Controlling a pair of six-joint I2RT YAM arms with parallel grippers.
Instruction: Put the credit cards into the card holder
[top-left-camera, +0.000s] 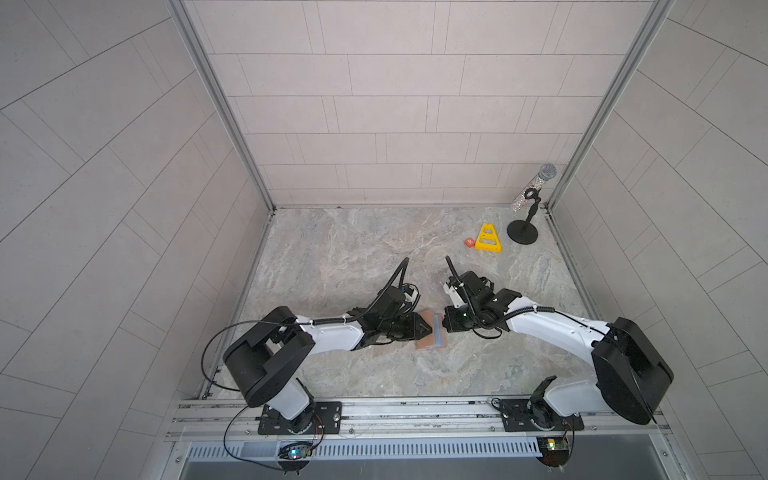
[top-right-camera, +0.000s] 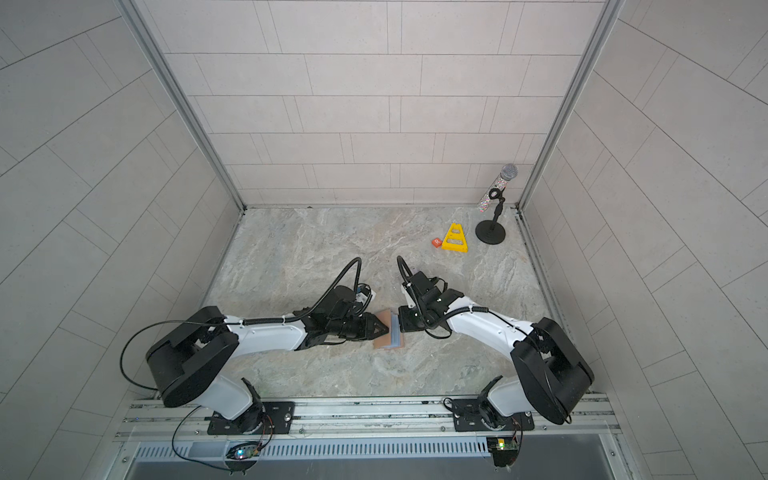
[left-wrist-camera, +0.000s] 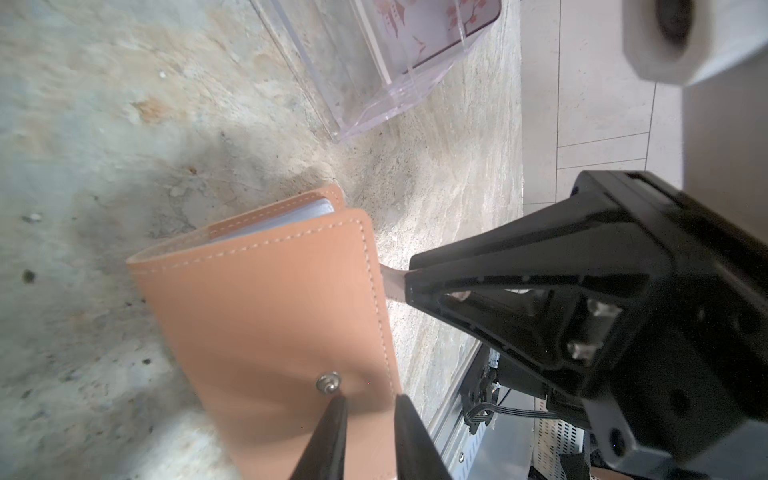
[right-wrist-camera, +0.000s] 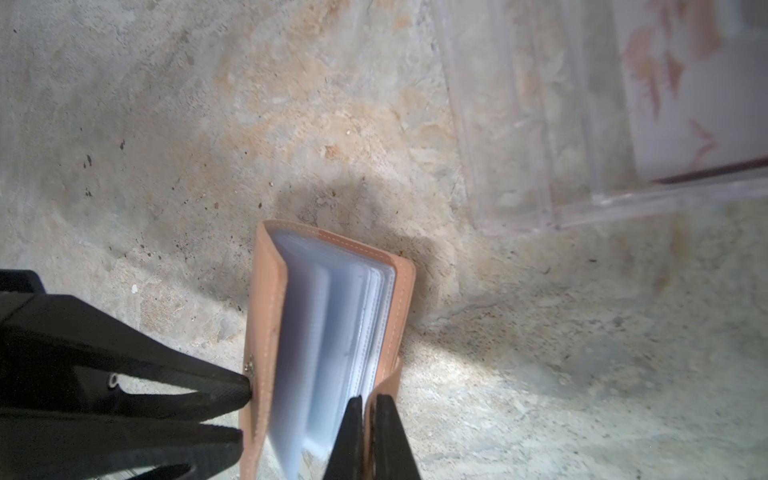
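The right gripper (right-wrist-camera: 370, 399) is pinched tight on the tab at the edge of the card holder (right-wrist-camera: 328, 332). The holder sits partly open on the table (top-left-camera: 374, 257) between the two grippers, its bluish sleeves showing. Opposite, the left gripper (left-wrist-camera: 370, 401) has its fingers a little apart. Their tips rest against the outside of the other cover beside the snap stud (left-wrist-camera: 328, 382), clasping nothing. Just beyond both grippers, a clear acrylic stand (left-wrist-camera: 374, 83) holds a pale blossom-printed credit card (left-wrist-camera: 436, 33).
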